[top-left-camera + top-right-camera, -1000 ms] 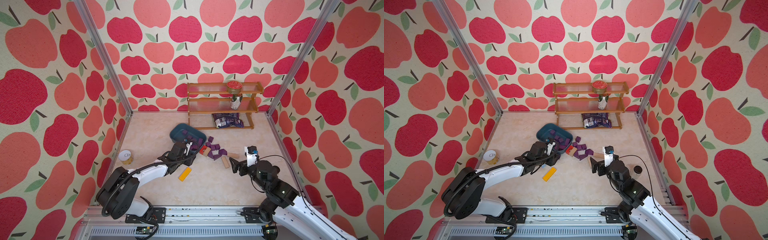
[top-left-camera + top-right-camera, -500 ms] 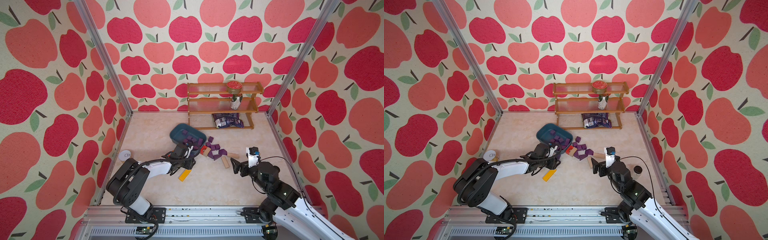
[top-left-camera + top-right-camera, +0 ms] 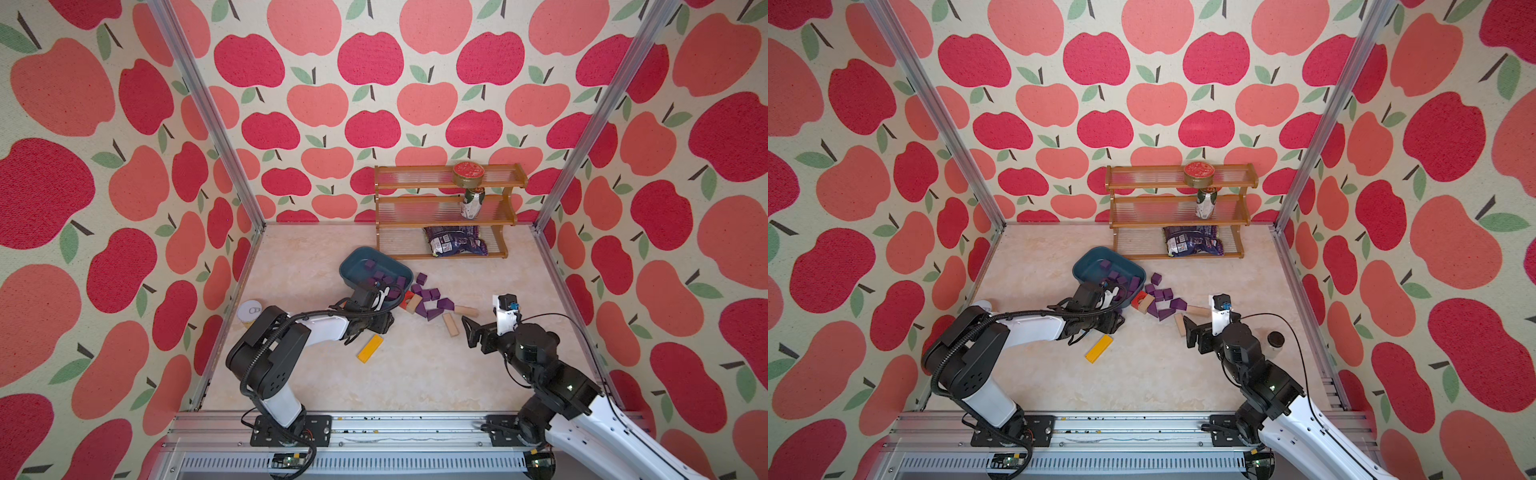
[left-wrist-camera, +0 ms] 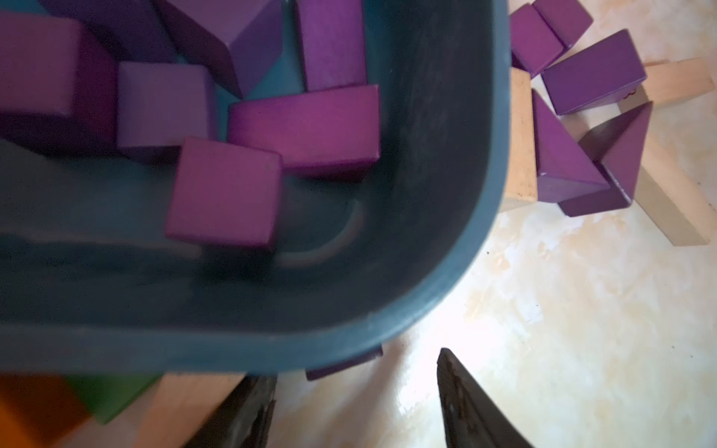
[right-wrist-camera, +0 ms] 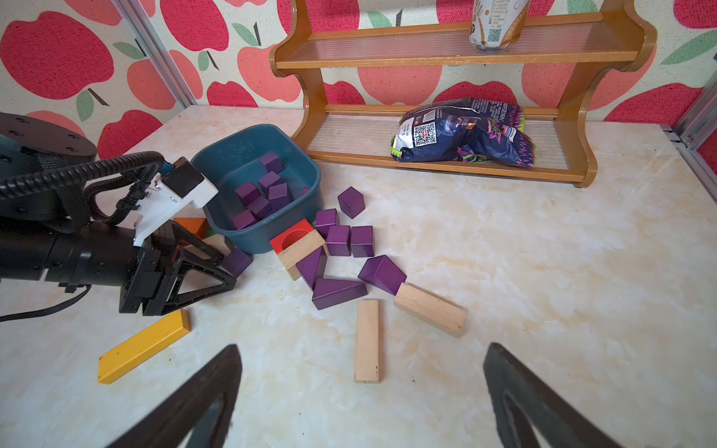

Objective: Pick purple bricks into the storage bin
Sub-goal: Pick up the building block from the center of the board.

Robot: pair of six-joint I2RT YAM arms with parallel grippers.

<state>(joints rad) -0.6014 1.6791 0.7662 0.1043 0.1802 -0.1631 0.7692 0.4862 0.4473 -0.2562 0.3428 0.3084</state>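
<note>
The storage bin (image 3: pixel 353 253) (image 3: pixel 1088 253) (image 5: pixel 232 139) is a dark teal tub on the table, with several purple bricks (image 5: pixel 267 182) (image 4: pixel 225 194) inside. More purple bricks (image 3: pixel 434 295) (image 3: pixel 1167 294) (image 5: pixel 337 240), cubes and wedges, lie on the table just right of it. My left gripper (image 3: pixel 388 322) (image 3: pixel 1119 322) (image 4: pixel 353 364) is low at the bin's near corner, open, with nothing between its fingers. One purple cube (image 5: pixel 237 262) lies just past its tips against the bin wall. My right gripper (image 3: pixel 471 332) (image 3: pixel 1192 332) (image 5: pixel 361 346) hovers open over bare table, before two tan blocks.
Three tan blocks (image 5: pixel 366 341) (image 5: pixel 430 308), a red arch block (image 5: pixel 295 238) and a yellow bar (image 3: pixel 370 348) (image 5: pixel 143 345) lie around the purple pile. A wooden rack (image 3: pixel 449 208) with a can, tin and snack bag stands at the back. A white-lidded can (image 3: pixel 249 311) sits left.
My left gripper has come off the bin's rim and down to the table at its near corner, and its jaws have widened. The right arm has barely moved.
</note>
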